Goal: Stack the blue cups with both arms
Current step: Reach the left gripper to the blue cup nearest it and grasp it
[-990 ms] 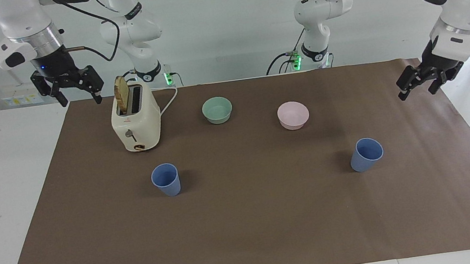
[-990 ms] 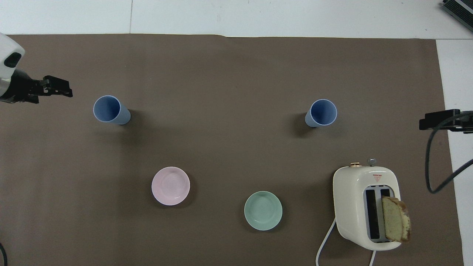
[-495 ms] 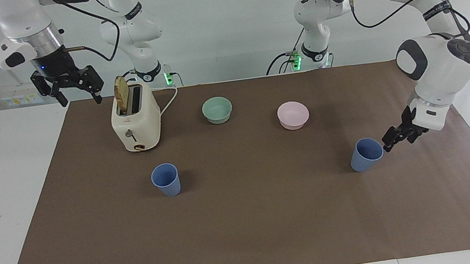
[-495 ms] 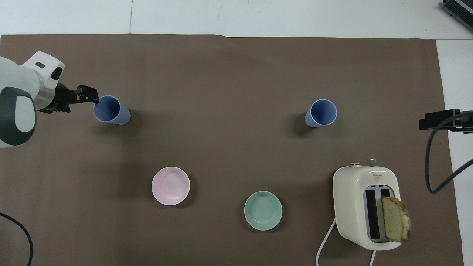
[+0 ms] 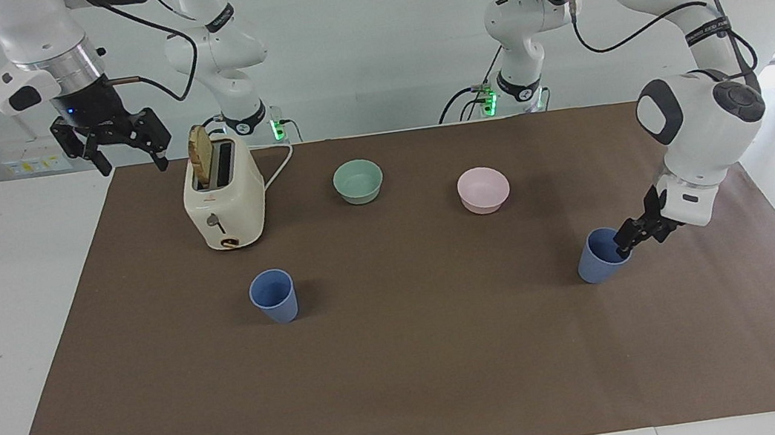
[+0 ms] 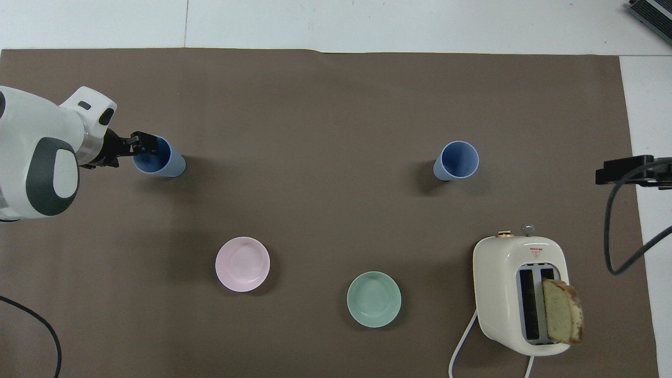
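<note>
**Inspector:** Since the earlier frames, the left gripper (image 5: 623,243) has dropped from the mat's edge to the rim of the blue cup (image 5: 600,258) at the left arm's end; one finger seems inside the mouth, jaws open, nothing held.

**Supervisor:** The right gripper (image 5: 124,149)?

**Inspector:** Waiting open, raised beside the toaster (image 5: 225,203). The second blue cup (image 5: 274,296) stands untouched, well apart.

**Supervisor:** Step?

**Inspector:** Reaching, I judge. Next: pinch the wall and lift.

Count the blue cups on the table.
2. One blue cup stands farther from the robots than the toaster; the other blue cup stands toward the left arm's end, at the left gripper.
</note>
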